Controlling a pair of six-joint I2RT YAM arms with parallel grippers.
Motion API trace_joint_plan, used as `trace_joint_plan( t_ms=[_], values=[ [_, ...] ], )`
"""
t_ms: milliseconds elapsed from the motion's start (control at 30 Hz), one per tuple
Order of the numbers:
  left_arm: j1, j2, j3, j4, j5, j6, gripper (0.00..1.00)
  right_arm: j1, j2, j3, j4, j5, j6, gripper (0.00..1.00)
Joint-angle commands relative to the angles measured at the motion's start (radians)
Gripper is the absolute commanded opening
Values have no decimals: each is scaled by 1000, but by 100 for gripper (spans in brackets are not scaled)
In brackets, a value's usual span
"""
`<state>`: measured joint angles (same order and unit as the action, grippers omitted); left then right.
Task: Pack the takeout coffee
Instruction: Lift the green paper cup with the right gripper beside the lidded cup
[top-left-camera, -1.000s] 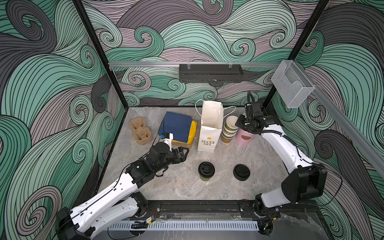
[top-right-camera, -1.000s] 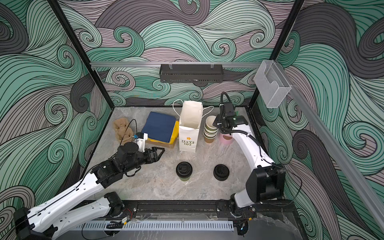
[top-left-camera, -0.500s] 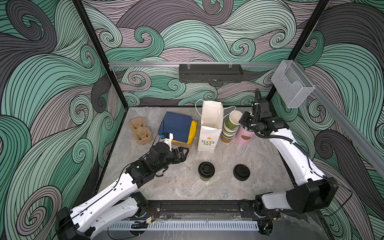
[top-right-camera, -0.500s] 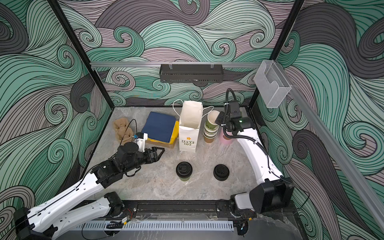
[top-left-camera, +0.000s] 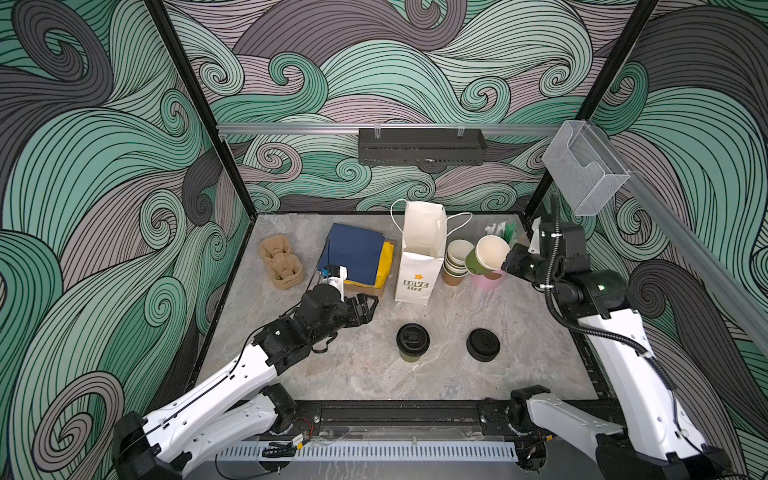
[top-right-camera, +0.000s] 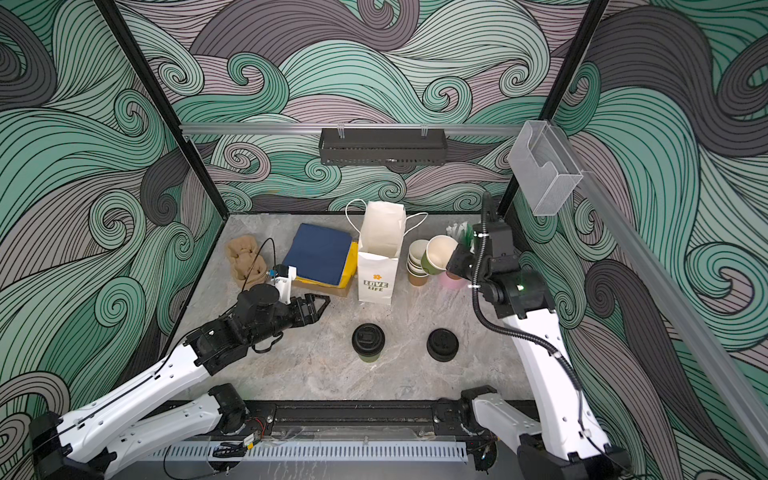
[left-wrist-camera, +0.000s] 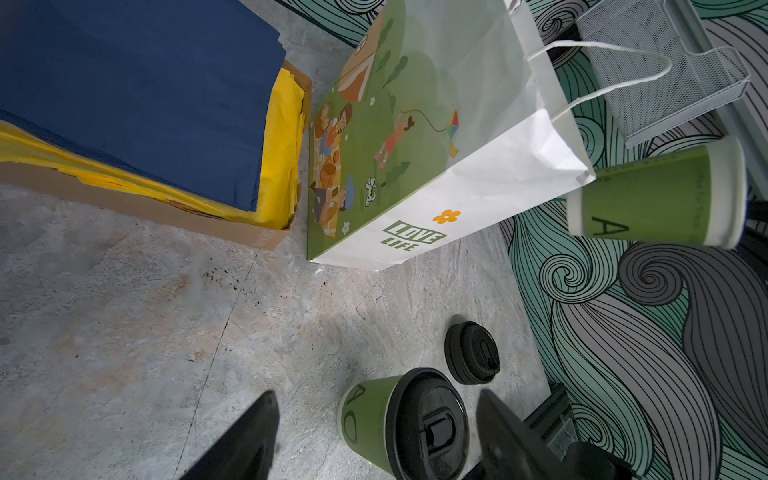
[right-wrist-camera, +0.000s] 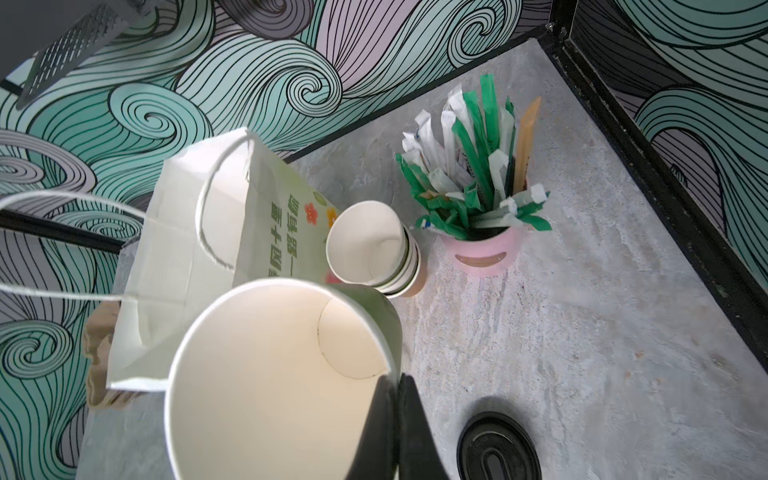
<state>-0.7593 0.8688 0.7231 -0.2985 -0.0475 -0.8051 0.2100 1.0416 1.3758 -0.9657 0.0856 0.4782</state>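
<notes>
Taking the table's (top-left-camera: 374, 376) near edge as 6 o'clock, the capped cup (top-left-camera: 412, 343) stands upright a little toward 6 from the centre, green-sided under its black sip lid. It is the only capped cup in view. At its 3 o'clock, apart from it, a loose black lid (top-left-camera: 483, 344) lies flat on the stone.

The left gripper (top-left-camera: 366, 308) hangs low at the cup's 10 o'clock with its fingers (left-wrist-camera: 245, 440) spread apart and nothing between them. In the left wrist view the cup sits just ahead of the gap, untouched.

At the cup's 12 o'clock a white paper bag (top-left-camera: 419, 257) stands open-mouthed. A box of blue and yellow napkins (top-left-camera: 353, 253) sits at the bag's 9 o'clock, with a brown pulp cup carrier (top-left-camera: 281, 266) further out the same way. At the bag's 3 o'clock is a stack of lidless cups (top-left-camera: 455, 259).

Just past the stack toward 3 o'clock, the right gripper (top-left-camera: 509, 262) has its fingers (right-wrist-camera: 395, 424) pinched on the rim of a lidless green cup (top-left-camera: 486, 257), raised off the table and tilted. Below it stands a pink holder (right-wrist-camera: 484, 253) full of stick packets.
</notes>
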Motion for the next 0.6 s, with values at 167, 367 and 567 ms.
trace_joint_plan(
  t_ms=[167, 367, 567],
  values=[
    [19, 69, 6, 48, -32, -34, 77, 78, -146, -14, -247, -188, -175, 0],
    [114, 72, 7, 26, 46, -35, 78, 207, -150, 28, -246, -340, -156, 0],
    [234, -10, -54, 6, 88, -74, 78, 456, -65, 51, -139, -323, -120, 0]
  ],
)
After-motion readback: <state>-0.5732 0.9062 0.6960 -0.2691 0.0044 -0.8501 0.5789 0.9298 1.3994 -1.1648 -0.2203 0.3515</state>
